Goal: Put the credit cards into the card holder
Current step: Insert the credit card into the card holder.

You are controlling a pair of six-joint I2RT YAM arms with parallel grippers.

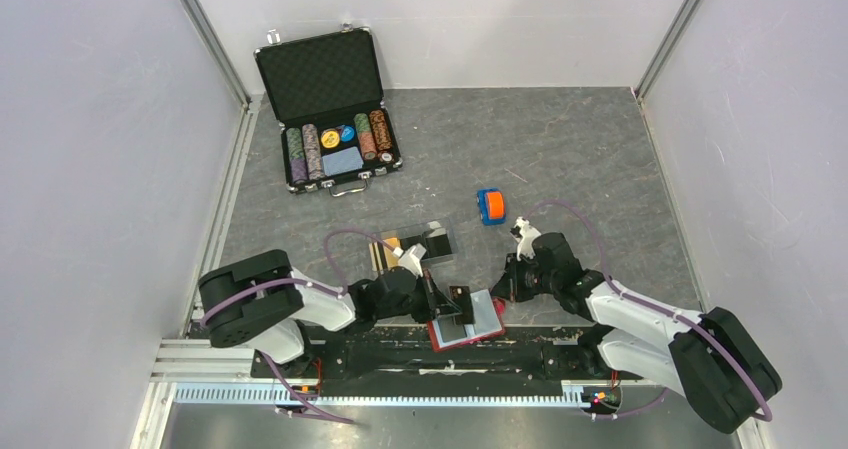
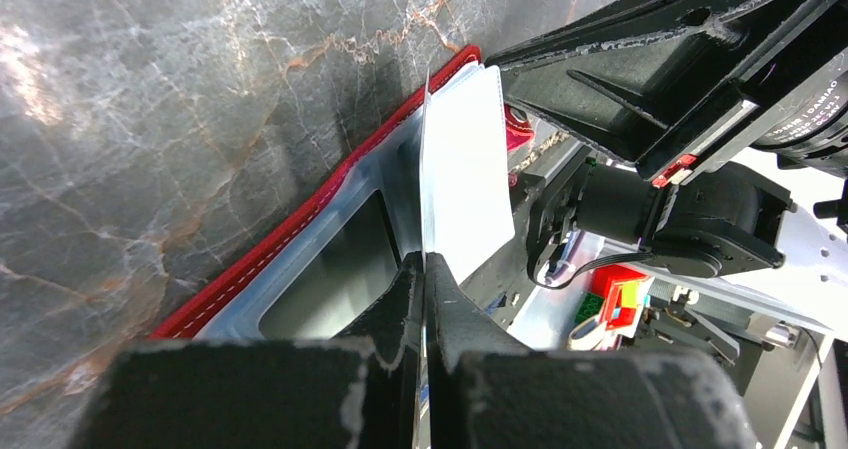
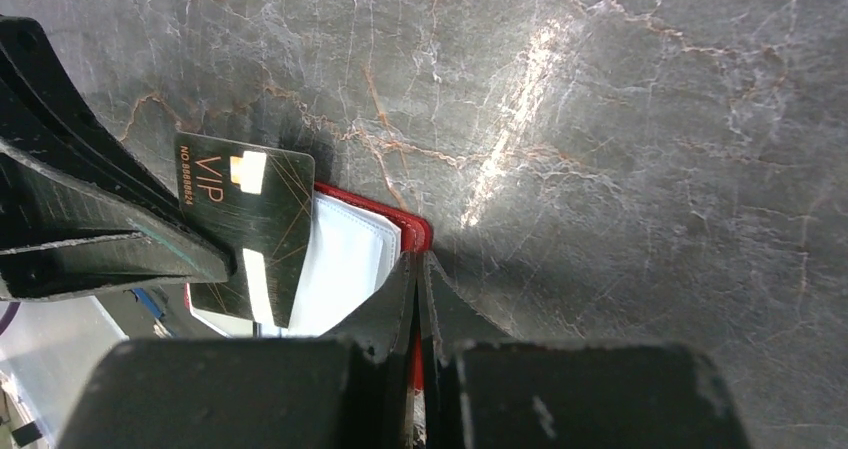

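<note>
1. Top view: one clear acrylic three-compartment card holder (image 1: pixel 418 244), showing orange-gold inside, lies beyond the left gripper (image 1: pixel 455 306). One open black chip briefcase (image 1: pixel 330 99) holds striped chips (image 1: pixel 303 154).
2. Left wrist: the fingers pinch one thin plastic card (image 2: pixel 462 169) over one red wallet (image 2: pixel 300 224).
3. Right wrist: the right gripper (image 3: pixel 418 269) clamps the wallet's edge, with the card's dark VIP face to its left.

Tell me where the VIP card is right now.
The VIP card sits left in the right wrist view, pinched in the left gripper over the open red wallet; in the top view that is bottom centre.
</note>
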